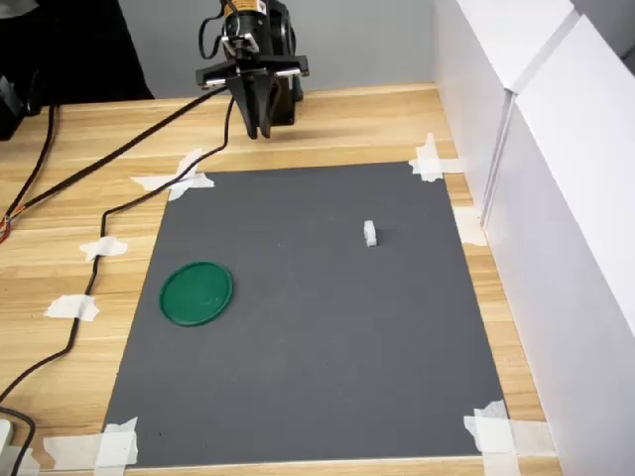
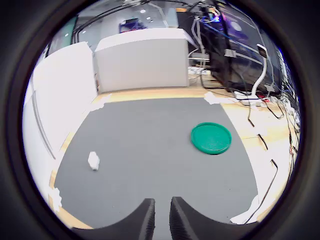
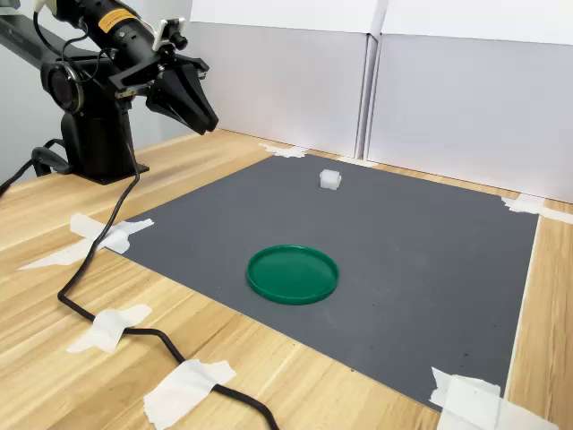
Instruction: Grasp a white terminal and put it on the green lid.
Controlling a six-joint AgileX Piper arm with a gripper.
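Observation:
The white terminal (image 1: 370,233) (image 3: 330,179) (image 2: 93,160) is a tiny white block lying alone on the dark grey mat (image 1: 317,337). The green lid (image 1: 196,293) (image 3: 293,273) (image 2: 211,138) lies flat on the same mat, nearer the first exterior view's left, with nothing on it. My gripper (image 1: 258,132) (image 3: 208,125) (image 2: 162,201) hangs above the wooden table beyond the mat's far edge, close to the arm's base. Its fingers (image 2: 146,215) stand almost together with nothing between them. It is well apart from both the terminal and the lid.
White tape pieces (image 1: 429,159) hold the mat's corners. A black cable (image 1: 94,268) taped to the wood runs along the first exterior view's left. White panels (image 1: 556,198) wall the first exterior view's right side. The arm's black base (image 3: 94,134) stands behind the mat.

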